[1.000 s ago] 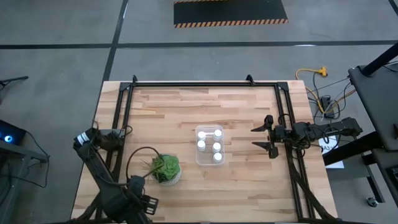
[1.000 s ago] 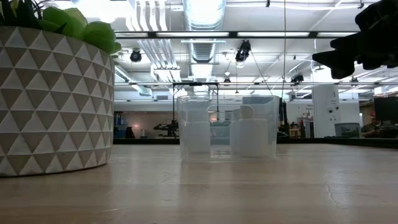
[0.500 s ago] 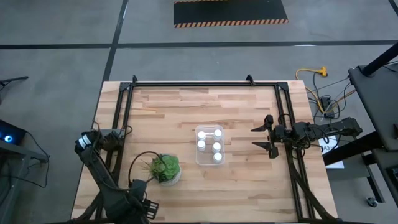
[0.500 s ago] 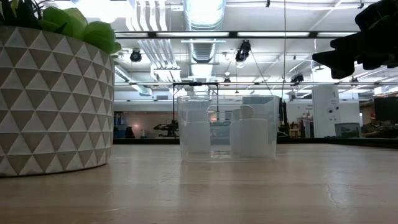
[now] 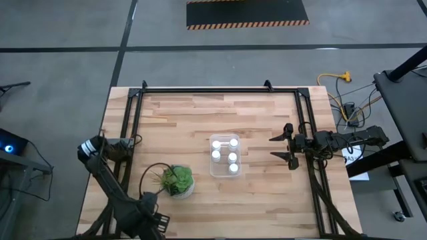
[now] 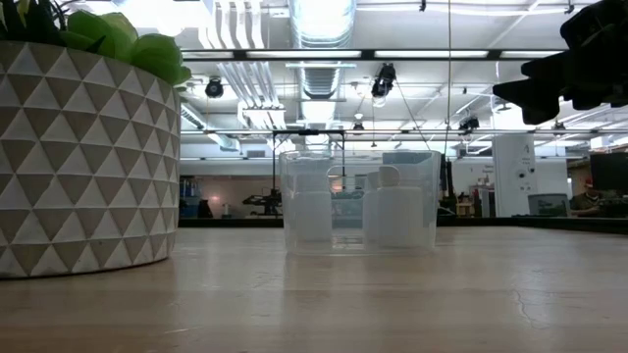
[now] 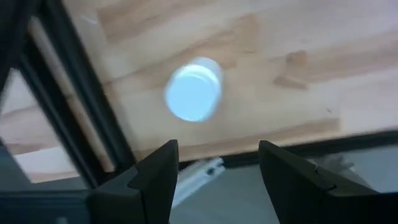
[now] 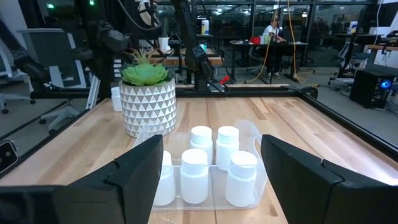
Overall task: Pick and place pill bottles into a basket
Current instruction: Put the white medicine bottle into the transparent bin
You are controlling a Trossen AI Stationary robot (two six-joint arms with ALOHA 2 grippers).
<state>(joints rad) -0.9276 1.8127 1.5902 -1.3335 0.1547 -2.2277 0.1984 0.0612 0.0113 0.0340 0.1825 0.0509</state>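
The clear basket [image 5: 224,172] stands at the table's middle with several white pill bottles [image 5: 232,157] upright inside; it also shows in the low view [image 6: 359,201] and the right wrist view [image 8: 249,134]. One more white bottle [image 7: 194,89] stands on the table near the near-left frame rail, left of the plant pot [image 8: 115,98]. My left gripper [image 7: 217,168] is open above this bottle, touching nothing. In the high view the left arm [image 5: 148,200] hides that bottle. My right gripper [image 5: 283,148] is open and empty at the table's right side, facing the basket.
A green plant in a white patterned pot [image 5: 177,181] stands near the table's near-left side, close to my left gripper; it fills the low view's left [image 6: 88,147]. Black frame rails [image 5: 127,133] run along the table's left, right and far sides.
My left arm has shifted a little toward the table's near edge beside the plant pot. The basket and its bottles have stayed in place.
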